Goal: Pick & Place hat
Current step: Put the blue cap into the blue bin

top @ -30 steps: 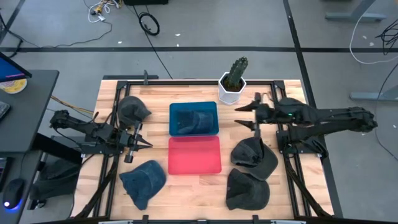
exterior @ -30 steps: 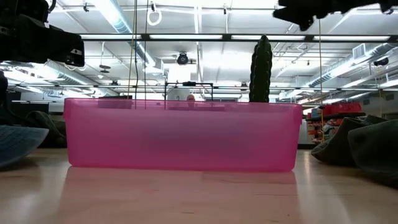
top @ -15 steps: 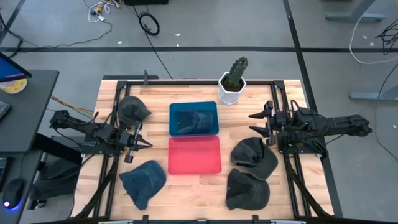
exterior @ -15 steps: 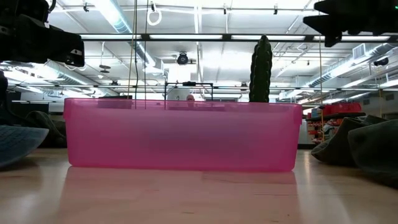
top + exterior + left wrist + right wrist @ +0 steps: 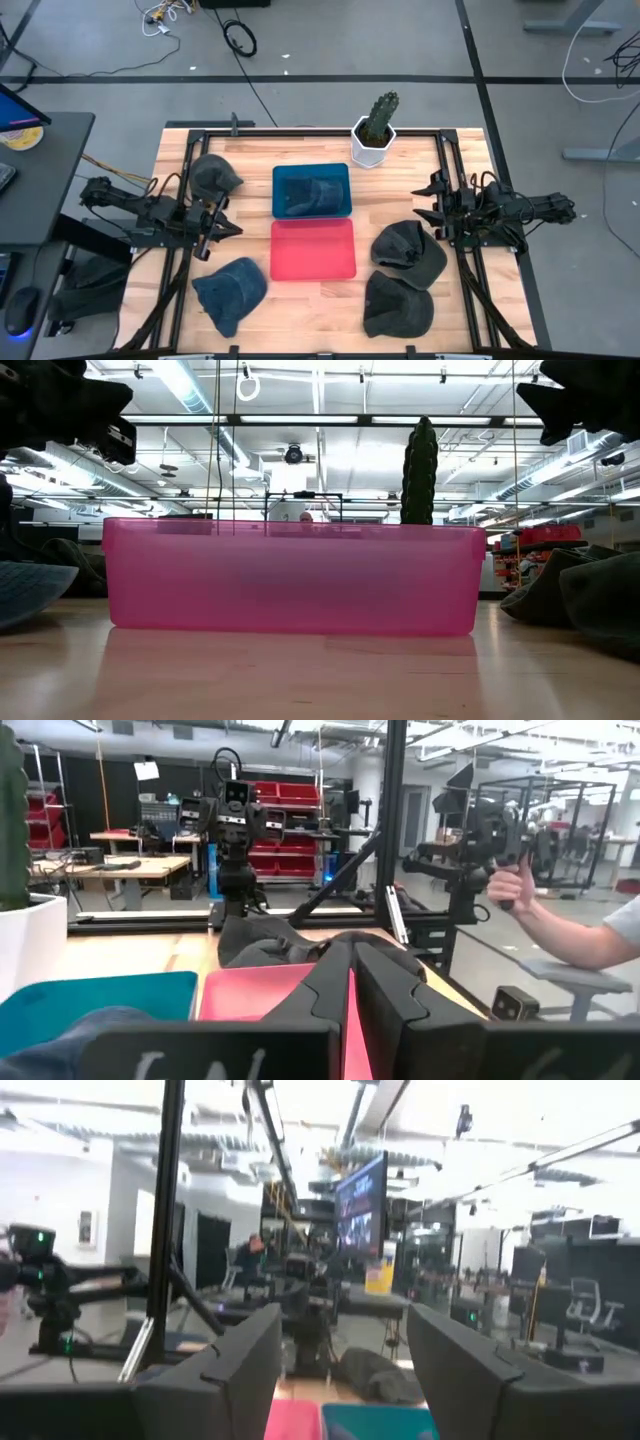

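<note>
Several caps lie crown-up on the wooden table: a dark grey one at far left, a blue denim one at near left, two dark ones at near right. Another cap sits inside the blue bin. The pink bin stands in front of it. My left gripper hovers shut above the table left of the pink bin. My right gripper hovers open at the right side, above and beyond the nearer-right caps.
A cactus in a white pot stands at the far edge behind the blue bin. Black frame rails run along both table sides. A person's hand shows beyond the table in the left wrist view. Bare wood lies between the bins and the right-hand caps.
My right gripper has drawn back from beside the cactus pot toward the table's right edge and a little toward the near edge, staying open. My left gripper has risen slightly in the low view. The caps and bins have not moved.
</note>
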Available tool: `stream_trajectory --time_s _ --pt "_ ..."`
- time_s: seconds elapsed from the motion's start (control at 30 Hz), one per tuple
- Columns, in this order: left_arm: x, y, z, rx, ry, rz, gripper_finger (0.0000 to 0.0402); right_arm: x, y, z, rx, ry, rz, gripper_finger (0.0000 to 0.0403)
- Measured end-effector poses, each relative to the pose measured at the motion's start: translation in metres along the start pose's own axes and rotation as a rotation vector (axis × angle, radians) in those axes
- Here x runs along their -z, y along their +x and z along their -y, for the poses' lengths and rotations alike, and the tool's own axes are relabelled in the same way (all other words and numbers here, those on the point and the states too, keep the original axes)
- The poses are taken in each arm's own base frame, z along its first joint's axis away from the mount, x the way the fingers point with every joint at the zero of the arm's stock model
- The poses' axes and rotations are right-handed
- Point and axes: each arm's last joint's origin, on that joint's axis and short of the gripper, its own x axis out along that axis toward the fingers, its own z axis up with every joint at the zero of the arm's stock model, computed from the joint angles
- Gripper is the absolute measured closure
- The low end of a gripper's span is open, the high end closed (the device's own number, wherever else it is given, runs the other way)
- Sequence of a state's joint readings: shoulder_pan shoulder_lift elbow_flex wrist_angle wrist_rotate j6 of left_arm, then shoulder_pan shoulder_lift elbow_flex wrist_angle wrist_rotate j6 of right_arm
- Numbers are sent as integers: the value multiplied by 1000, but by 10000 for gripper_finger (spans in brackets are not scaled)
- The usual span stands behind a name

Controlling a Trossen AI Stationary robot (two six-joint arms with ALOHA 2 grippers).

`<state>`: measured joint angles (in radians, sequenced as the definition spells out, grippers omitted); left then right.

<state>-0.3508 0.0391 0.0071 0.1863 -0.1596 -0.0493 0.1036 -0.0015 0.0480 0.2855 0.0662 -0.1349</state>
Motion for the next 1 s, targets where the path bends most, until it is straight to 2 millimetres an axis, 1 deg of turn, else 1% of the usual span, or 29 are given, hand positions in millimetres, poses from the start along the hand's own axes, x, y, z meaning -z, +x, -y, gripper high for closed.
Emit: stream_trajectory --time_s 0.1,0.23,0.37,0.47,0.57,0.7,0.87,0.9,1.0 --pt "0 0 0 0 -40 2 376 9 0 -1 1 -3 -6 183" --pt "0 0 0 0 -123 3 376 12 0 -1 -4 -8 -41 183" --pt "0 0 0 0 -54 -2 376 16 -1 -3 -43 -16 -78 183" --pt "2 0 0 -1 -2 -18 376 25 -2 -4 -59 -39 -174 183" --pt "2 1 0 -1 11 -17 376 36 -5 -5 -79 -75 -294 183" --pt "0 3 0 -1 43 -7 376 36 -4 -5 -79 -84 -294 183" --pt "3 7 0 -23 119 -71 376 37 -4 -5 -64 -40 -299 183" --pt "0 9 1 -28 122 -80 376 36 -4 -5 -62 -28 -298 183" --pt "-21 16 4 -18 106 -60 376 36 -4 -5 -59 -17 -289 183"
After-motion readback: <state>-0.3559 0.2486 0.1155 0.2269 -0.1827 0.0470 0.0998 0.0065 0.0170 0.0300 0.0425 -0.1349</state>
